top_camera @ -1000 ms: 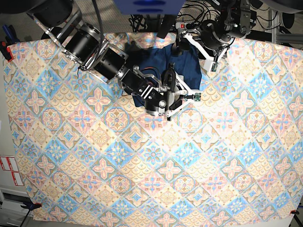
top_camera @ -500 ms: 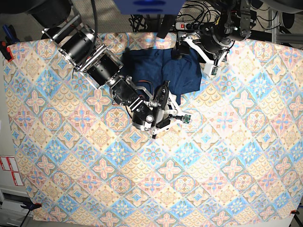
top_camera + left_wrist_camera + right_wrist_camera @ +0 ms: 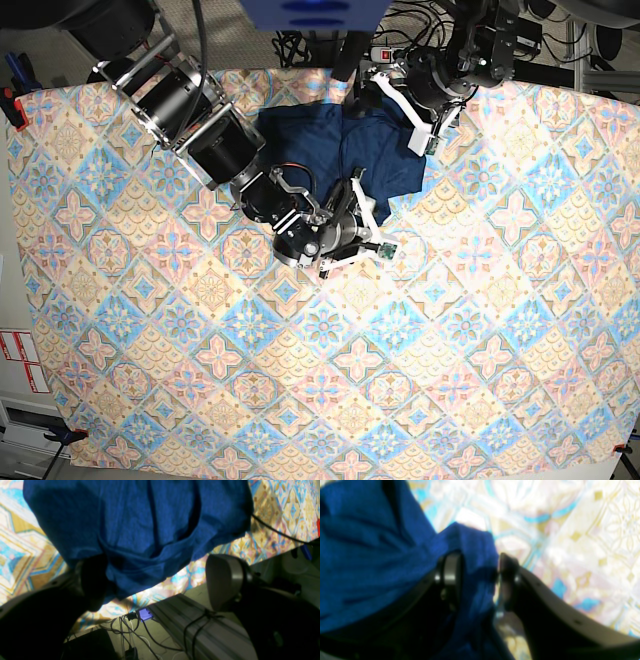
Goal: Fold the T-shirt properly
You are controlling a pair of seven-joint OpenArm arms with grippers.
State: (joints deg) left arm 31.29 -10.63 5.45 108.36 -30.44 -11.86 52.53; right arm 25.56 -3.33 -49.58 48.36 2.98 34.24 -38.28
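Navy knit, bunched and creased, the T-shirt [image 3: 340,150] lies at the far edge of the tabletop [image 3: 450,350], which is covered by a pastel tiled tablecloth [image 3: 200,380]. It is nowhere near flat: folds overlap, and neither sleeves nor hem can be told apart, so the fold proper looks hardly begun.

The right claw [image 3: 476,570] is closing on a gathered edge of the shirt; in the right wrist view a thick wad of fabric fills the gap between its two fingers [image 3: 450,572], with bare cloth just beyond. In the base view this claw [image 3: 362,205] sits at the shirt's near corner, with the bulk of the garment lying away from it toward the far edge. Any spreading pull would probably have to run from that bulk out toward the open middle of the tabletop.

The left claw [image 3: 160,580] stands wide open and holds nothing. One finger [image 3: 222,580] hangs clear past the table edge; the other [image 3: 92,585] is over the shirt's far edge, though contact is hard to judge. It seems placed to take that far edge, opposite the right arm.

No containers are in view.
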